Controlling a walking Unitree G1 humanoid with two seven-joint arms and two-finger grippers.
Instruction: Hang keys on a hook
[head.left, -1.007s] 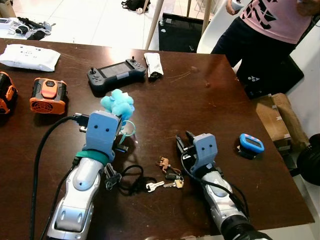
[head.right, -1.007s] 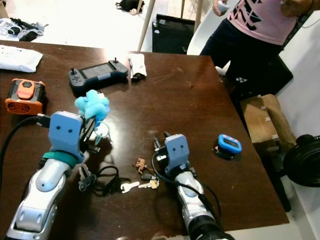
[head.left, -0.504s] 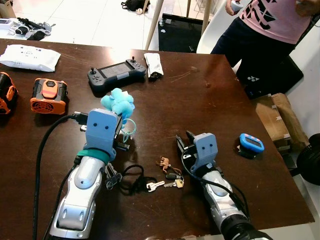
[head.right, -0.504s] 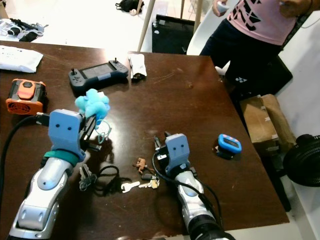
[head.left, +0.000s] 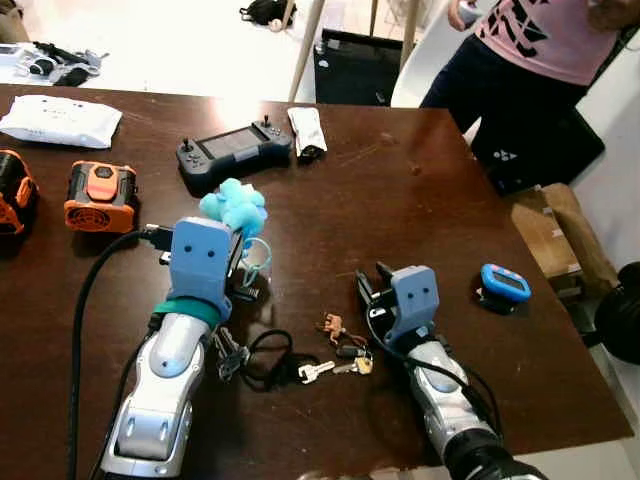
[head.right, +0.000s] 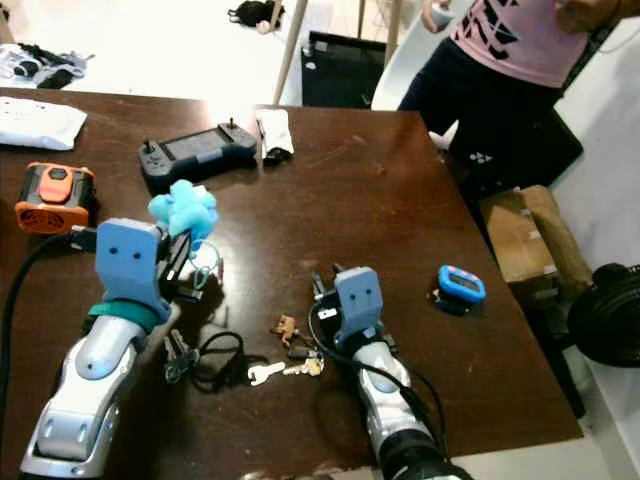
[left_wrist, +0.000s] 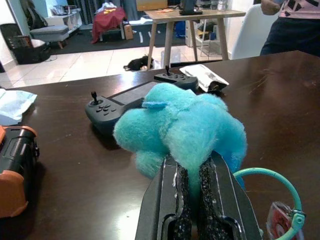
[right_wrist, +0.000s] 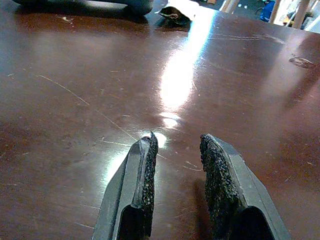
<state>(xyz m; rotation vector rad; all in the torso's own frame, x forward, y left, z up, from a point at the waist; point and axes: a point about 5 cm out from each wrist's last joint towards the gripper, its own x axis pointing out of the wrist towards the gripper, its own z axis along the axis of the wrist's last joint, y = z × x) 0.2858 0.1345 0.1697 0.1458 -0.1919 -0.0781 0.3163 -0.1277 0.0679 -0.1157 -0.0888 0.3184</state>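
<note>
At the upper left of the frame a white packet lies on the dark tabletop, with an orange device below it. Left of centre, the left gripper is clenched on a fluffy turquoise pompom, holding it raised off the tabletop; a teal ring hangs beside it, so this looks like a key fob lifted to carry to a hook. A black handheld controller sits above. At lower centre a bunch of keys lies flat beside a black cord. Just right of them the right gripper rests low over the wood, jaws parted and grasping nothing, probably ready for the keys. At right lies a blue gadget; a person stands at upper right.
</note>
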